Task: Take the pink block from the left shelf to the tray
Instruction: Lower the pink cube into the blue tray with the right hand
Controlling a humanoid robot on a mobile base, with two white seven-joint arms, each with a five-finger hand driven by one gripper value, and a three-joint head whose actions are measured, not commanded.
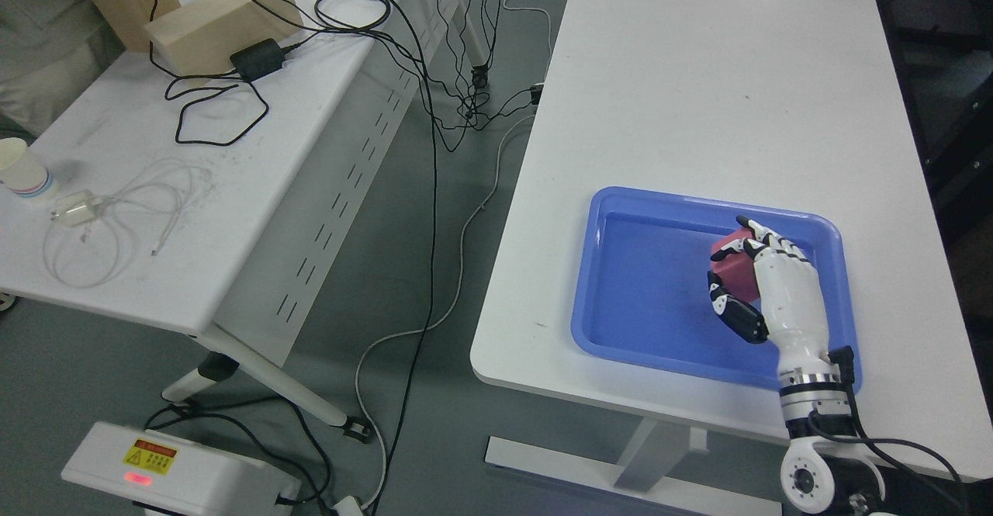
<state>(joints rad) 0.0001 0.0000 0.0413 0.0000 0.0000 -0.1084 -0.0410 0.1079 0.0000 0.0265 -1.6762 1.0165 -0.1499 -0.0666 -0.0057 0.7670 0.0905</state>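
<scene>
A pink block (733, 271) is held in my right hand (764, 283), whose fingers are curled around it over the right part of the blue tray (628, 213). The tray lies near the front edge of the white table (714, 74). My right arm comes up from the lower right corner. I cannot tell whether the block touches the tray floor. My left arm is out of view.
A second white table (155, 190) stands at the left with black cables, a wooden block (217, 23), a paper cup (23, 171) and a white cord. More cables hang across the grey floor gap between tables. A white device (174, 469) sits at the lower left.
</scene>
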